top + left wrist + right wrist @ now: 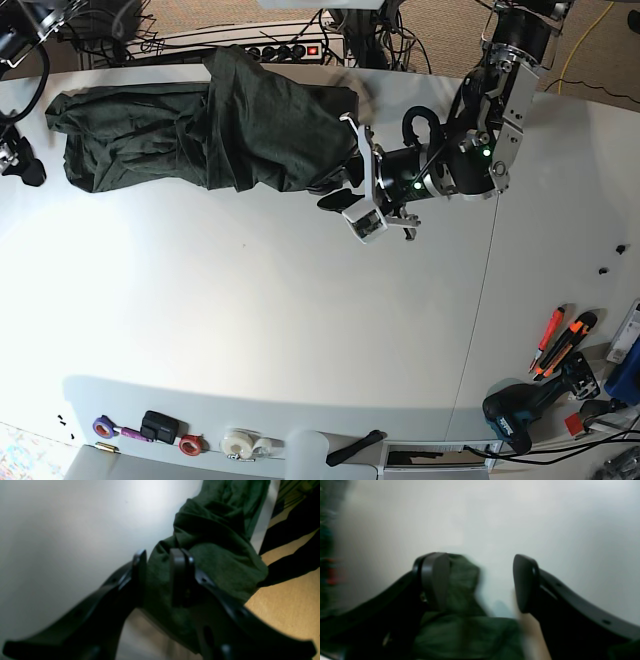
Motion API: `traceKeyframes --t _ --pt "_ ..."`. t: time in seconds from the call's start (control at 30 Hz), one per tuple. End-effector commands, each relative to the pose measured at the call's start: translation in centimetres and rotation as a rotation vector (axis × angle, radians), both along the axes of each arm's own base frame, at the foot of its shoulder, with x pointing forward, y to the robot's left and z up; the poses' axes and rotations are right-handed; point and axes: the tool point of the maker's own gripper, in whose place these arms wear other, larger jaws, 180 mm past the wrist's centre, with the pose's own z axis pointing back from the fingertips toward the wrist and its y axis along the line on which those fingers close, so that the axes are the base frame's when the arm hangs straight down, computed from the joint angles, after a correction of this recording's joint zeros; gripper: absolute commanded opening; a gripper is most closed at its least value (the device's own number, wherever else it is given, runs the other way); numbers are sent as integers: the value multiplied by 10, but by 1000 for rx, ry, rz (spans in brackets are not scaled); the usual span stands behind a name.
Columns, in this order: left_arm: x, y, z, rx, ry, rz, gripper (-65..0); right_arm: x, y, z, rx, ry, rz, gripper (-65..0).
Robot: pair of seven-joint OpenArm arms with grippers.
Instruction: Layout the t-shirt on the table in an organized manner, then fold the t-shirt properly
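Hovering over one t-shirt [200,135], one left tool [158,577] holds nothing.

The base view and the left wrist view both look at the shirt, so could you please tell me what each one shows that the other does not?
Only the base view shows the whole t-shirt bunched along the far side of the table, plus the tape rolls at the near edge and the hand tools to one side.

Only the left wrist view shows the left gripper close up, its jaws part open and empty above the green fabric, with tan floor past the table edge.

Both show the green shirt, the white tabletop and that arm at the shirt's edge.
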Motion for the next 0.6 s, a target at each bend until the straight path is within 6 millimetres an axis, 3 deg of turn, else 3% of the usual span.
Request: traceKeyframes --t 0.0,0.17,0.43,0.57 --pt "3 -4 16 -52 -31 -3 -500 5 -10 16 -11 -42 -1 -256" --pt "3 -4 16 -52 -30 -3 -499 -5 10 -22 62 71 35 -256" --pt "3 -4 16 -52 -30 -2 -499 -9 49 -55 68 210 190 -256" --pt "3 -4 16 -52 -31 -2 -499 -5 60 -56 93 201 219 -256"
